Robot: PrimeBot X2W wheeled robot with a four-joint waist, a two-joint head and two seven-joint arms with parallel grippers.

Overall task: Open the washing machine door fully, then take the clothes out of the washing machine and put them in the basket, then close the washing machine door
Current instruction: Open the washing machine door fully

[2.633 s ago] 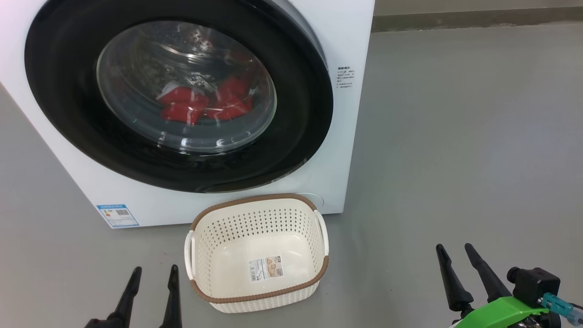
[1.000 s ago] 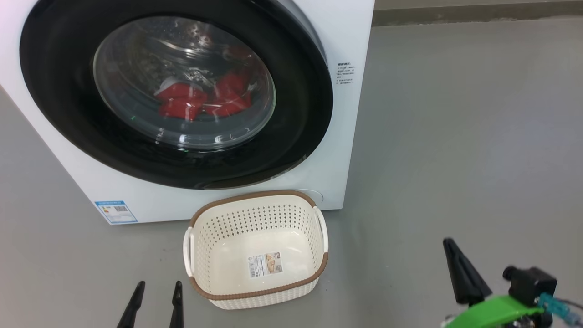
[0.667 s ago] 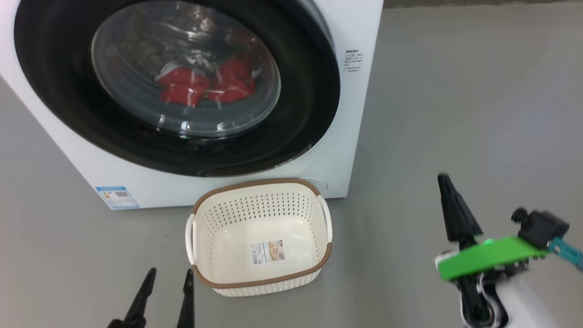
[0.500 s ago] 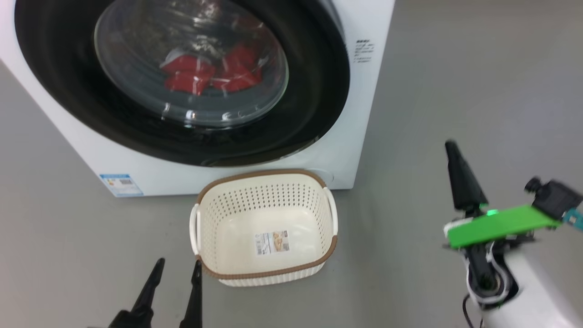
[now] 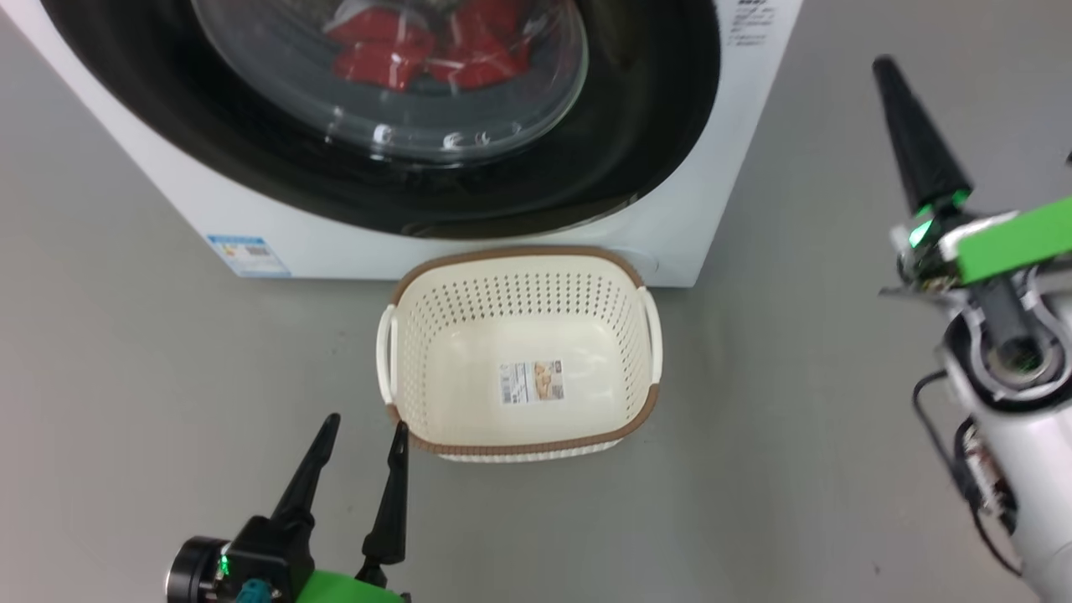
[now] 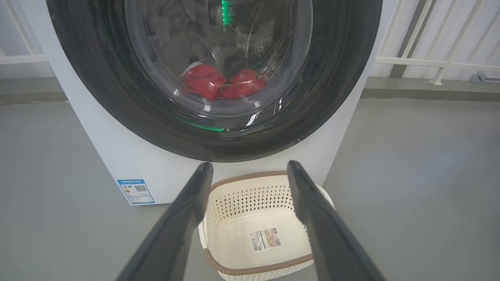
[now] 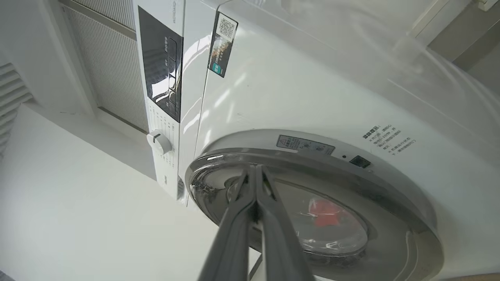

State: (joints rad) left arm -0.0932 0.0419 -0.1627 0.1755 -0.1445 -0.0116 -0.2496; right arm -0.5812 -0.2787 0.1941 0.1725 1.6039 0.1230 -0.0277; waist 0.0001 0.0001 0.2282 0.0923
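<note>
One washing machine (image 5: 469, 251), one door (image 5: 653, 126) closed, two red bunches of clothes (image 5: 381, 50) behind its glass. One basket (image 5: 519, 253), empty, on floor (image 5: 796, 419) just before machine. Two grippers: left gripper (image 5: 366, 425) spread wide, empty, beside basket; right gripper (image 5: 883, 67) pinched closed, empty.

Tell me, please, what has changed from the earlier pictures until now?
The right gripper shut its fingers on nothing, then rose and reached forward toward the washing machine door. The head view also shifted, because the camera moved. Unchanged: the left gripper is open and low beside the basket, which is empty. The door is closed, with the clothes inside.
</note>
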